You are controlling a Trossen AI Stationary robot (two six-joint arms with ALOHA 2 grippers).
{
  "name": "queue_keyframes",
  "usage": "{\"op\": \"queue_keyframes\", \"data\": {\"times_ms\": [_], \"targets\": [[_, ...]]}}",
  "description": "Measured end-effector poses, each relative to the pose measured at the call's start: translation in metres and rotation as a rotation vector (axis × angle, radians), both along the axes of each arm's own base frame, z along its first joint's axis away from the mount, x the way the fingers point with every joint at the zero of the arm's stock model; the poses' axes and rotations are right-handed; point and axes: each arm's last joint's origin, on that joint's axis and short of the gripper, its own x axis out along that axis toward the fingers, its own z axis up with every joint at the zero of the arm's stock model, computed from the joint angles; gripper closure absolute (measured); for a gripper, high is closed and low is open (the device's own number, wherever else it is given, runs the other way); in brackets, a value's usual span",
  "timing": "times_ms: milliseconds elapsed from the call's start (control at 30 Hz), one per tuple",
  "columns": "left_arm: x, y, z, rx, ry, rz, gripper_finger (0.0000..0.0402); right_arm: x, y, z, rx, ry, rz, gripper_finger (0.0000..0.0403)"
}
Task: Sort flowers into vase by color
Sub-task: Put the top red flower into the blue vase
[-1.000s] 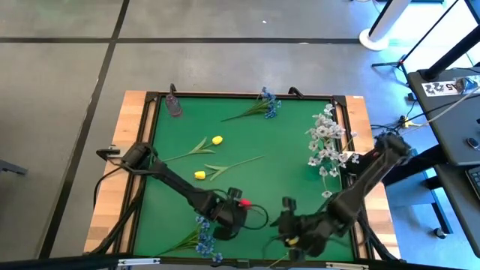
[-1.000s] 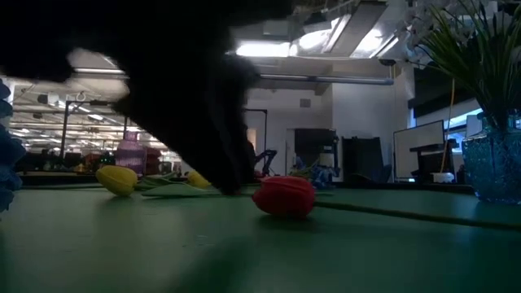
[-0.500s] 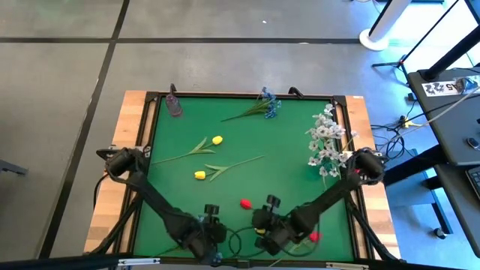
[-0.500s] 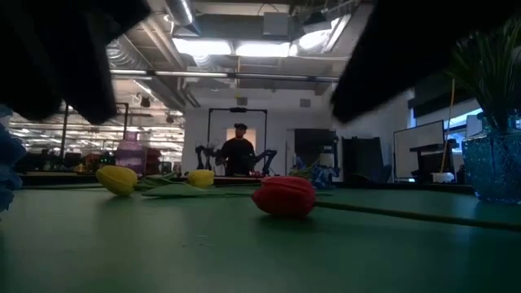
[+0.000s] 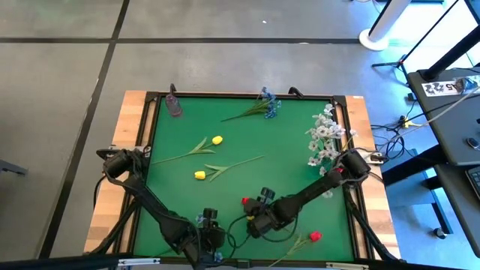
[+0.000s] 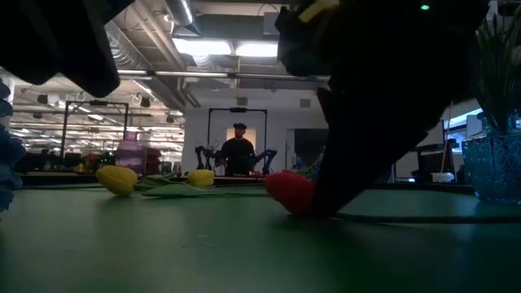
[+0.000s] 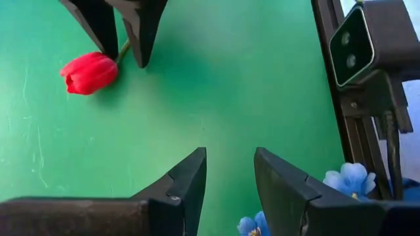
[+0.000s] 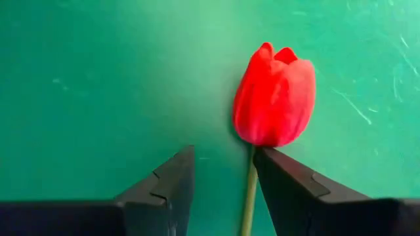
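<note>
A red tulip [image 8: 274, 95] lies on the green mat [image 5: 292, 161] near the middle front, its stem [image 8: 249, 190] running back between the fingers of my right gripper [image 8: 223, 164]. That gripper [image 5: 253, 211] is open, points down and stands astride the stem just behind the bud. My left gripper [image 7: 230, 170] hangs open over bare mat at the near edge [image 5: 210, 232], beside a blue bunch [image 7: 351, 180]. A second red tulip [image 5: 314, 236] lies near the front right. Two yellow tulips [image 5: 217, 139] [image 5: 199, 175] lie flat on the mat's left half. My right gripper has one finger [image 8: 289, 177] close beside the red tulip's stem, right under the bud, coming from above. I cannot tell whether it touches the stem. The tulip lies flat on the mat.
White sprays [image 5: 326, 141] stand in a blue glass vase [image 6: 496, 167] at the right edge. A small purple vase [image 5: 174, 105] stands in the far left corner. Another blue bunch [image 5: 268, 103] lies at the far edge. A person [image 6: 238, 155] shows in the room beyond.
My left gripper has drawn back from the red tulip toward the near edge and rolled. My right gripper has come down from near the front right, moving left to the red tulip, and now straddles its stem. The second red tulip came into view as it left.
</note>
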Motion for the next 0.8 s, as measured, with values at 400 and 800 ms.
{"op": "queue_keyframes", "data": {"times_ms": [400,800], "targets": [[0.008,0.007,0.0,0.045,-0.002,-0.038,0.0276,-0.003,-0.004,0.003,0.009,0.048,0.007,0.0237],[0.024,0.027,0.0,0.073,0.007,-0.002,0.0276,0.001,-0.022,-0.003,0.001,0.115,0.054,0.0308]]}}
